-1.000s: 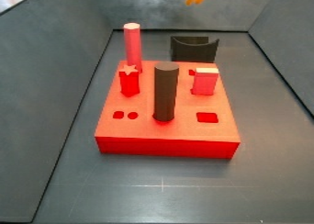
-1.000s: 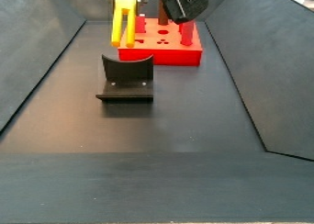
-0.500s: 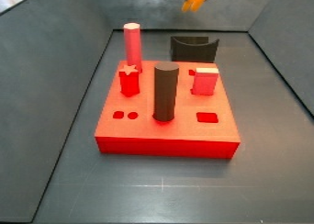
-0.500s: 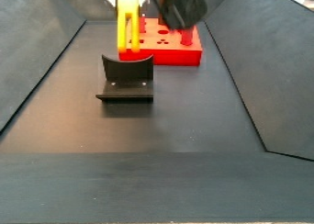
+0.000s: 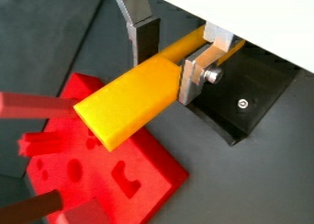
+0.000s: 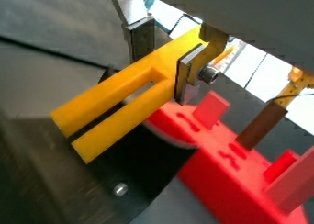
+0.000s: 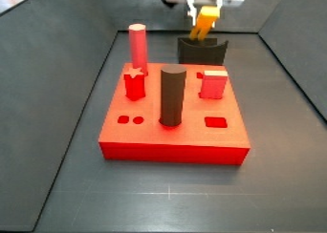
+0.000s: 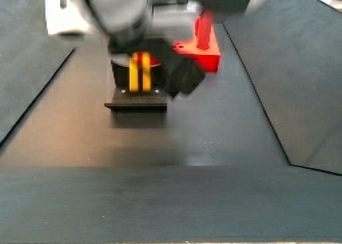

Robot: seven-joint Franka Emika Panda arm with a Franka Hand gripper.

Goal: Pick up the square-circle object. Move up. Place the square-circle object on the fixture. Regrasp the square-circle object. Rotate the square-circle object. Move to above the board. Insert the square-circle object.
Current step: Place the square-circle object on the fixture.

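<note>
Lowered since a second ago, the square-circle object [image 7: 204,24] now hangs tilted just above the fixture [image 7: 202,52], clenched near its upper end by the pincer [image 5: 170,51], whose silver plates press its flat yellow sides in both wrist views. That high grip likely leaves the lower end free to settle into the fixture's scooped black top for the later regrasp. Beyond it the glossy red board [image 7: 174,132] carries a pink peg [image 7: 137,48] and dark cylinder [image 7: 171,97].
</note>
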